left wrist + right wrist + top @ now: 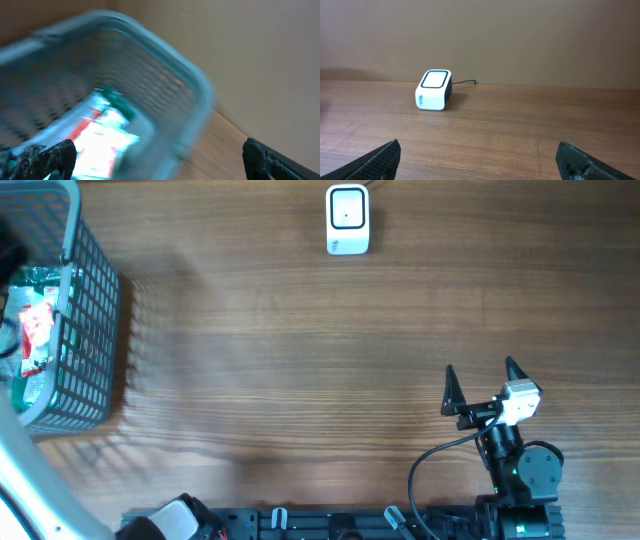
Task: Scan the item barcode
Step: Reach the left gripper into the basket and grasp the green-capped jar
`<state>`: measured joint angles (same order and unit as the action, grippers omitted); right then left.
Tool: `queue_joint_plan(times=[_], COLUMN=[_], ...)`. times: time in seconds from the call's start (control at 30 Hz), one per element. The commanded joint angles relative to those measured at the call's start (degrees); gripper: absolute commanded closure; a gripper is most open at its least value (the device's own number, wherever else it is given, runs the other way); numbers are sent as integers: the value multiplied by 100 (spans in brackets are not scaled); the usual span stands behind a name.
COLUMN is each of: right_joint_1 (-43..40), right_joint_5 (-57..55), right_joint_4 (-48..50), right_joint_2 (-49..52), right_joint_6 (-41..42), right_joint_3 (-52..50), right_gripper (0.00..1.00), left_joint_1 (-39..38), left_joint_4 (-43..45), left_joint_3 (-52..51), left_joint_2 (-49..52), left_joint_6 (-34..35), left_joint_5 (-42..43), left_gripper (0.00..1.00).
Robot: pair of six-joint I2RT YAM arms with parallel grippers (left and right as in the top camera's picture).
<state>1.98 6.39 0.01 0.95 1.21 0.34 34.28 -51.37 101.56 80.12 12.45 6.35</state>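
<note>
Though the view blurs, packet seemingly lies ahead of left gripper.

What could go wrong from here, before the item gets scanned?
1. The packet lies close to the basket wall, so the open left gripper may catch the mesh.
2. The scanner stands far from the basket, so a weakly held packet could drop on the way.
</note>
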Motion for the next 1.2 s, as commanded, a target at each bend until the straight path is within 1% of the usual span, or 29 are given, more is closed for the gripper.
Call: queue_joint_plan(times=[0.0, 0.07, 0.13, 0.2, 0.33, 0.57, 0.63, 0.73, 0.93, 1.1, 1.17], right_joint_1=[9, 9, 9, 9, 9, 9, 9, 9, 9, 9, 9], right_joint_5=[-50, -50, -52, -50, -52, -50, -50, -50, -50, -52, -52], right_joint_4=[31, 31, 31, 31, 31, 31, 31, 31, 31, 31, 31], right_joint_2=[-15, -15, -15, -15, -15, -15, -15, -15, -15, -15, -15], right_joint_6=[-11, -13, -11, -11, -11, -11, -13, -11, -11, -11, -11], right_joint_3=[-4, -4, -4, -4, -4, -4, -4, -4, -4, -4, -4], right_gripper=[0, 0, 0, 0, 0, 0, 0, 0, 0, 0, 0], left_joint_1=[603, 772, 881, 931, 922, 907, 883, 778, 374, 114, 107], left_joint_4=[-105, -310, -732, -940, -894, -1257, -1263, -1276, -1067, -669, -525], left_joint_3=[142, 142, 142, 142, 140, 140, 122, 59, -190, -605, -807], left_joint_2=[352, 501, 599, 708, 1130, 2035, 2223, 2450, 2577, 2581, 2581], left_joint_6=[-181, -153, -162, -313, -1012, -1692, -1709, -2116, -2708, -2739, -2723], left_joint_5=[-111, -109, -111, -181, -199, -142, -13, 284, 269, -444, -492], left_gripper=[0, 0, 0, 0, 0, 0, 0, 0, 0, 0, 0])
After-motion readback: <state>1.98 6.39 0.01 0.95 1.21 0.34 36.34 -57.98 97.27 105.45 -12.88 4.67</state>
